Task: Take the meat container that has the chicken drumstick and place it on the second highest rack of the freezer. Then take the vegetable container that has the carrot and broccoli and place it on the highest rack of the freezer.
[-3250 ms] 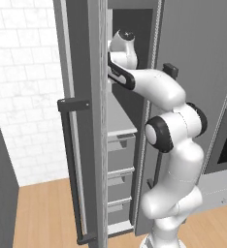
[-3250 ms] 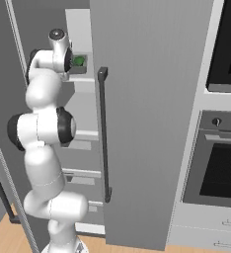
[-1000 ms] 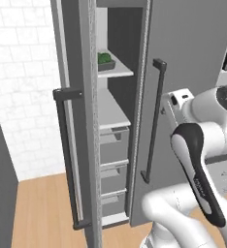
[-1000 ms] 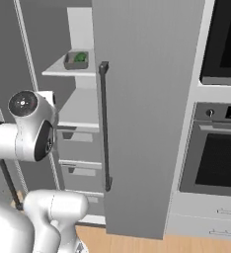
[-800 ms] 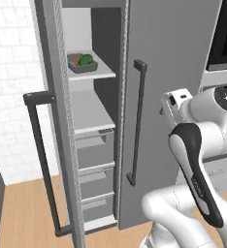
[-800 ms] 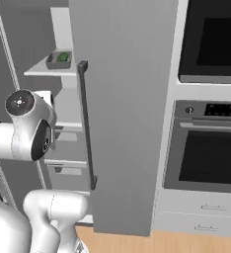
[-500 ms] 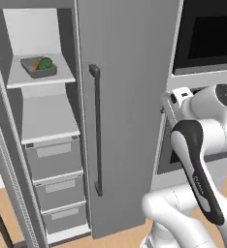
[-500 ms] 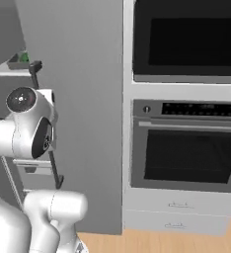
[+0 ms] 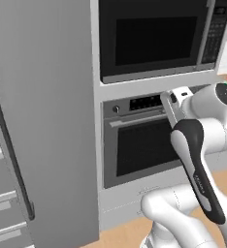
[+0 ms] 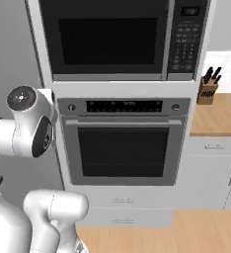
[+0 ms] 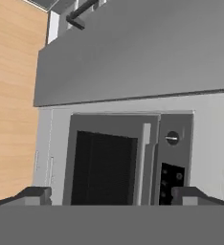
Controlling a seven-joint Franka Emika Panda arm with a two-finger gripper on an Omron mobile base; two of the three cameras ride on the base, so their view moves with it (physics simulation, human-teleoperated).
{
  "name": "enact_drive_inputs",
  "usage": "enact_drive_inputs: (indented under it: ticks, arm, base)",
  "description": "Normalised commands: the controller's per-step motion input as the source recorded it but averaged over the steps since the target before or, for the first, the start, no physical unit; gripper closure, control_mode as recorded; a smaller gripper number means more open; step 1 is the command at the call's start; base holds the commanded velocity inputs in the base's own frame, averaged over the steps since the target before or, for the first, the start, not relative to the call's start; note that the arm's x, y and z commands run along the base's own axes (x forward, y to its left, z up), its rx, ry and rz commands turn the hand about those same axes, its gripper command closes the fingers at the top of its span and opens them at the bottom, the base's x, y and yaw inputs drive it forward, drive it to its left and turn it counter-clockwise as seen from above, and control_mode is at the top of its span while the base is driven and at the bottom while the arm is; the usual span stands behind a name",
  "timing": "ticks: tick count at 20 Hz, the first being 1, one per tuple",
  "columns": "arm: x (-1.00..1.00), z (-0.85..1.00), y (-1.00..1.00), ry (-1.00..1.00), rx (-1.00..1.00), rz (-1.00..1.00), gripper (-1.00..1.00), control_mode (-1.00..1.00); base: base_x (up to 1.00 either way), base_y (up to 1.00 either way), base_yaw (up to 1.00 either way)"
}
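**Empty gripper faces the wall oven, freezer door off to the side**

The gripper (image 11: 111, 195) stands wide apart with nothing between its two dark fingertips (image 11: 35, 195), which rise at the bottom of the hand view, one near each side. Nothing is gripped and nothing touches them.

Beyond the tips, the hand view looks, rolled sideways, at the wall oven (image 11: 118, 160): its dark glass window, a pale bar handle beside the window, and a control strip with a round knob (image 11: 172, 138). Further out in that view lies the broad grey face of the freezer (image 11: 133, 52), with one dark bar handle (image 11: 82, 12) at the top edge and a strip of wooden floor (image 11: 12, 95) along the left.

In the left base view the white arm (image 9: 198, 169) folds up from the lower right, in front of the oven. The freezer's grey door (image 9: 42, 116) takes the left part of that view, its long dark handle at the far left edge, with pale grey drawer fronts (image 9: 1, 213) just past it. Above the oven sits a black microwave (image 9: 156, 36).

In the right base view, a wooden counter (image 10: 217, 116) lies to the right of the oven, with a knife block (image 10: 207, 89) standing on it. The food trays and the shelves cannot be made out.
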Motion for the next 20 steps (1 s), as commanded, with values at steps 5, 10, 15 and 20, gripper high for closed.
enact_drive_inputs:
  ticks: [5,10,15,20]
  arm:
    - [0.0,0.0,0.0,0.0,0.0,0.0,-1.0,1.0]
    - [0.0,0.0,0.0,0.0,0.0,0.0,-1.0,1.0]
    - [0.0,0.0,0.0,0.0,0.0,0.0,-1.0,1.0]
    - [0.0,0.0,0.0,0.0,0.0,0.0,-1.0,1.0]
  base:
    - [0.52,-1.0,-0.15]
    - [0.52,-1.0,-0.11]
    - [0.52,-1.0,-0.11]
    - [0.64,-1.0,-0.08]
